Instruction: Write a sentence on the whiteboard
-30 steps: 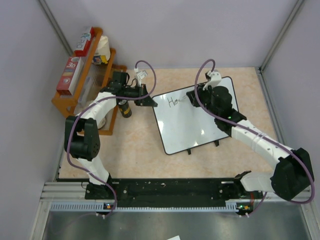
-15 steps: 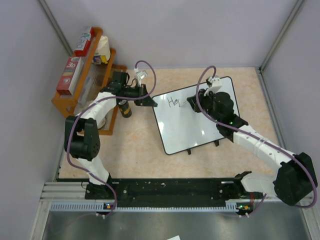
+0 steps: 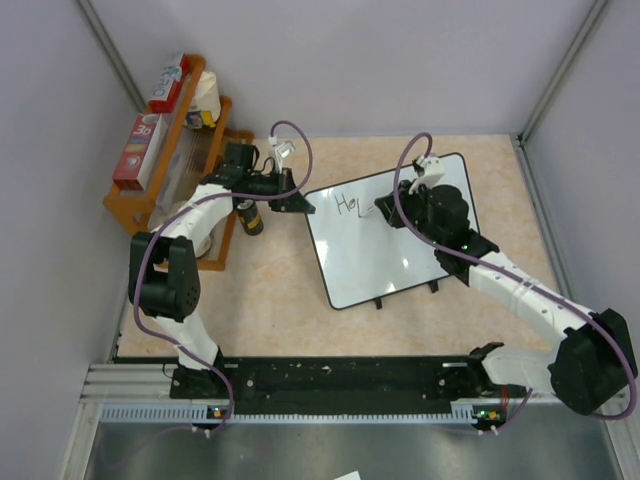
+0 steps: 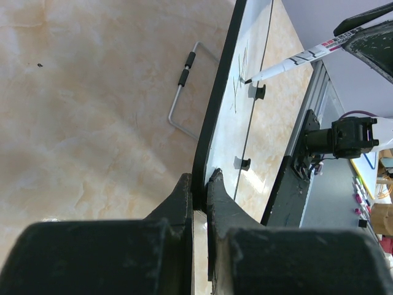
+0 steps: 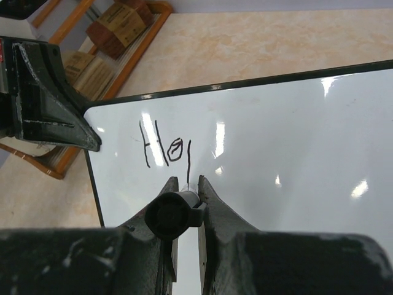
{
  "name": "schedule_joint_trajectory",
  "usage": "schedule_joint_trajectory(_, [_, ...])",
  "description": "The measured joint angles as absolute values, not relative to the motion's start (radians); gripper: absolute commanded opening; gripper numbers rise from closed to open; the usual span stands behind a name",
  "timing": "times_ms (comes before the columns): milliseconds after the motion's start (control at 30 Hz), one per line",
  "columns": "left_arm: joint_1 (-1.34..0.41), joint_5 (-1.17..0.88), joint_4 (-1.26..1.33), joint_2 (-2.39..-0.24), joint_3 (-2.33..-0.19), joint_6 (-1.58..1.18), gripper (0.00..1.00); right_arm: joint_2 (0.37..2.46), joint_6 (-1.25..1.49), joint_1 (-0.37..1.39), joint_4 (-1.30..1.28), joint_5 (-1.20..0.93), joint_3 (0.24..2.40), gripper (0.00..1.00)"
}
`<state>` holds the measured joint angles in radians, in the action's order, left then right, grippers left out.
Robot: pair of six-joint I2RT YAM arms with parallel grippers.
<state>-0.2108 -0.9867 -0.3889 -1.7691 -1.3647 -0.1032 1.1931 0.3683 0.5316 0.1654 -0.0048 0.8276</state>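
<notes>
The whiteboard stands at a slant on the table, turned at an angle, with its two small black feet on its near edge. Its far left corner is pinched by the left gripper. In the left wrist view, those jaws are closed tight on the board's thin black rim, one finger on each face.

The right gripper hangs over the far part of the board. Its jaws are narrow and hold a marker between them. Seen from the left wrist, the white marker slants down to the board and its dark tip touches the glossy surface.

The writing sits near the board's far left corner as a single short line of three thin dark letters that read roughly "Hel". The marker tip is right at the last stroke. The rest of the board is bare white with glare spots.

Left of the board, against the wall, stands a wooden rack holding boxes. A small dark bottle stands between the rack and the board.
</notes>
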Motion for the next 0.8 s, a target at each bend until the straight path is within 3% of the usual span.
schedule_joint_trajectory(400, [-0.212,-0.990,-0.389,-1.769,-1.365,-0.103,0.00,1.242,0.366,0.525,0.132,0.010,0.983,0.00])
schedule_joint_trajectory(800, [-0.212,-0.989,-0.389,-1.769,-1.365,-0.103,0.00,1.298,0.363,0.521,0.131,0.016,0.990,0.00])
